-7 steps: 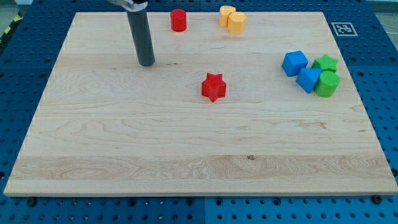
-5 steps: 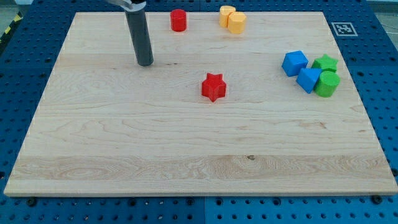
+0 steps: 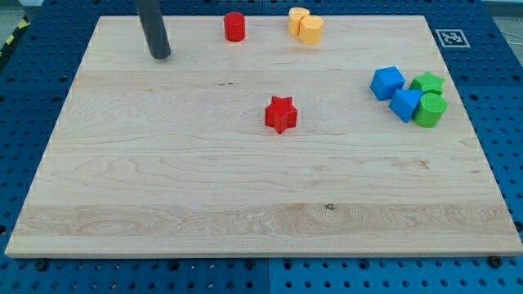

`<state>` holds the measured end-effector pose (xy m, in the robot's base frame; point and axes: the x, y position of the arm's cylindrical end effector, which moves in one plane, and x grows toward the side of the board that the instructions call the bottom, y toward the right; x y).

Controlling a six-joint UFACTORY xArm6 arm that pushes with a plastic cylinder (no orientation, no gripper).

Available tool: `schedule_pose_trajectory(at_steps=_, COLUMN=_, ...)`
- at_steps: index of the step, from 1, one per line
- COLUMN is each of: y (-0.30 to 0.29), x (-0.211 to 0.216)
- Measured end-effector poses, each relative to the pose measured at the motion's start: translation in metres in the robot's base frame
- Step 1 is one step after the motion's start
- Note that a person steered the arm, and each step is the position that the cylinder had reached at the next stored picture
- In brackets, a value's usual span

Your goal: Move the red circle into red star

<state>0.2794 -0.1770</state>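
Near the view's top-left corner of the wooden board (image 3: 163, 204), my tip (image 3: 160, 56) rests on bare wood, touching nothing; it is a plain rod, so there is nothing to open or close and it carries no block. Off to its right, close to the board's top edge, stands the red circle (image 3: 234, 26), apart from the tip. Well below that and a little to the right, around the board's middle, sits the red star (image 3: 280, 114).

To drive the circle down toward the star, I judge the tip must get to the circle's upper side, and the strip between circle and board edge looks narrow. Coming in from the left instead would likely shove the circle rightward into the two yellow blocks (image 3: 305, 24) nearby. An off-centre push could also let the round block roll aside and slip past the star
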Motion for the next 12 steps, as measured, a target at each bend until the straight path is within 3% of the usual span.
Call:
schedule_pose_trajectory(at_steps=3, y=0.000, x=-0.053)
schedule_pose_trajectory(at_steps=12, y=0.011, x=-0.088)
